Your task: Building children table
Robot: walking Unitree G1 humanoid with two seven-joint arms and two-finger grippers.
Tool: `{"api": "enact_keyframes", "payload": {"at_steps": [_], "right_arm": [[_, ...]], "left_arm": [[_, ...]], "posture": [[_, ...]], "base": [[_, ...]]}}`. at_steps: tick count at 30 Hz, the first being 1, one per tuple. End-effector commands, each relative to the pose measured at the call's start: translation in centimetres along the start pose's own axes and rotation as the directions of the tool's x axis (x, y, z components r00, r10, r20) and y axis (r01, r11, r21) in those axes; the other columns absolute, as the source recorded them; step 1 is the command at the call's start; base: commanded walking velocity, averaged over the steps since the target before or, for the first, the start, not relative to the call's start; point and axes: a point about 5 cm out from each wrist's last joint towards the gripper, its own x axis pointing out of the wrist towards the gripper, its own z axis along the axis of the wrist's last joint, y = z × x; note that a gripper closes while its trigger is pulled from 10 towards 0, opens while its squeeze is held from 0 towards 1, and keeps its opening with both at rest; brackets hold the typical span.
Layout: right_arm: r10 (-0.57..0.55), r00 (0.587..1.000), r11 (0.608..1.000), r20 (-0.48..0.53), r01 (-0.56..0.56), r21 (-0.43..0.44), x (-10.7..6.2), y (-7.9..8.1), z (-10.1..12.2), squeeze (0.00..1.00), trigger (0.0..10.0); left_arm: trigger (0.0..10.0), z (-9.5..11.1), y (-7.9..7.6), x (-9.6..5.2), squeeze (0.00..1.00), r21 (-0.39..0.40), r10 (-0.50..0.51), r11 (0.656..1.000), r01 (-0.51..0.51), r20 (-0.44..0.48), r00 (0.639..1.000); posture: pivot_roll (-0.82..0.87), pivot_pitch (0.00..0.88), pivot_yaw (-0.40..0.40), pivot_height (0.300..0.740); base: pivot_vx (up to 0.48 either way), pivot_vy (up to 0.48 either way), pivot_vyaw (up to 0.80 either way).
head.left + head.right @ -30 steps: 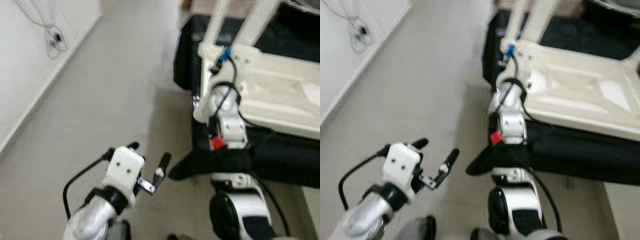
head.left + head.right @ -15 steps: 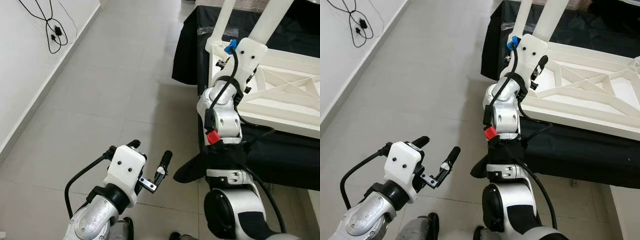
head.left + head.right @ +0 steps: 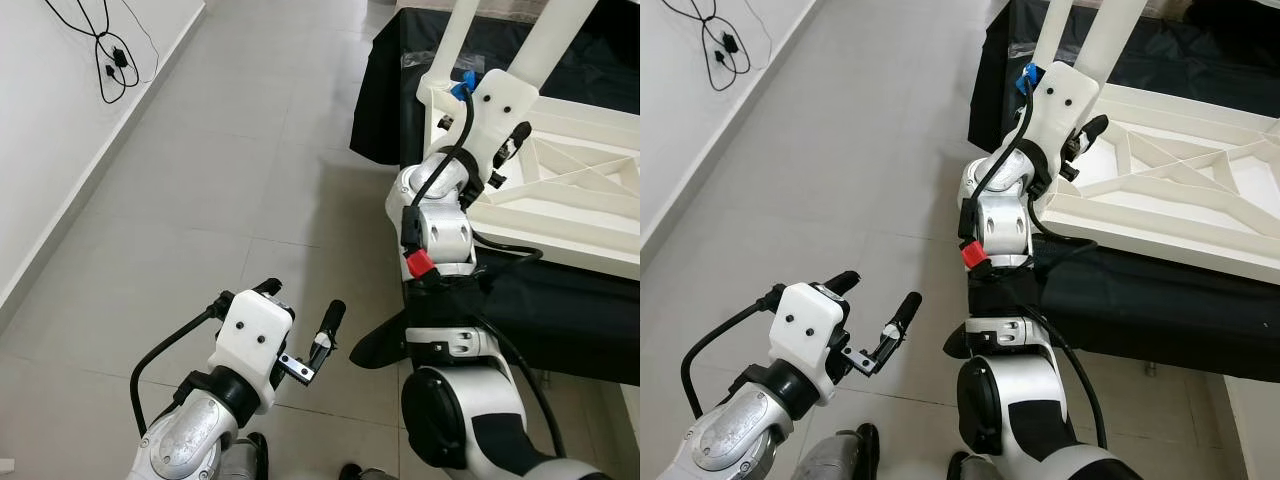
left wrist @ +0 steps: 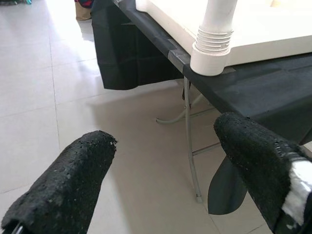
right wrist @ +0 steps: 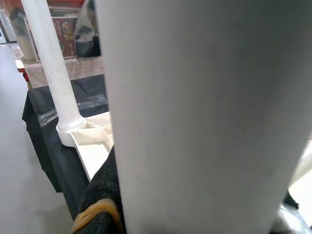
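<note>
The white children's table (image 3: 580, 200) lies upside down on a black-draped table (image 3: 560, 310), with two white legs (image 3: 462, 30) standing up from the corners of its left end. My right gripper (image 3: 510, 145) reaches up to the near corner. In the right wrist view one white leg (image 5: 209, 112) sits tight between the black fingers (image 5: 100, 195), so the gripper is shut on it. My left gripper (image 3: 300, 303) hangs over the floor at about table height, open, with nothing between its fingers (image 4: 73, 180).
Pale floor tiles (image 3: 220, 180) stretch out to the left as far as a white wall with a dangling black cable (image 3: 108, 55). A thin metal leg (image 4: 190, 141) holds up the draped table. Its black cloth hangs down beside my body.
The head camera has settled and the blur is gone. My right arm has edged further in at the table corner. The left gripper stays as it was.
</note>
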Motion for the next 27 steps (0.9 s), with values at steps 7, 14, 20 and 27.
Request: {"api": "enact_keyframes", "payload": {"at_steps": [7, 14, 20, 27], "right_arm": [[-0.199, 0.964, 0.978, -0.174, 0.183, -0.105, 1.3, -1.9, -3.3, 0.0, 10.0], [-0.26, 0.943, 0.965, -0.207, 0.248, -0.086, 1.7, -2.6, -3.6, 0.0, 10.0], [-0.318, 0.922, 0.948, -0.22, 0.303, -0.1, 2.5, -3.5, -4.0, 0.0, 10.0], [-0.427, 0.883, 0.904, -0.194, 0.41, -0.124, 4.9, -6.0, -4.2, 0.0, 10.0]], "left_arm": [[10.0, -0.6, -0.2, 0.1, 0.0, 0.005, -0.009, 1.0, 0.009, -0.024, 1.0], [10.0, -0.6, -0.3, 0.1, 0.0, 0.005, -0.009, 1.0, 0.009, -0.024, 1.0], [10.0, -0.6, -0.3, 0.1, 0.0, 0.005, -0.011, 1.0, 0.011, -0.022, 1.0], [10.0, -0.6, -0.3, 0.2, 0.0, 0.008, -0.01, 1.0, 0.01, -0.018, 1.0]], "posture": [[0.14, 0.254, -0.065, 0.74], [0.14, 0.256, -0.066, 0.74], [0.14, 0.257, -0.067, 0.74], [0.14, 0.257, -0.065, 0.74]], "base": [[0.0, 0.0, 0.0], [0.0, 0.0, 0.0], [0.0, 0.0, 0.0], [0.0, 0.0, 0.0]]}}
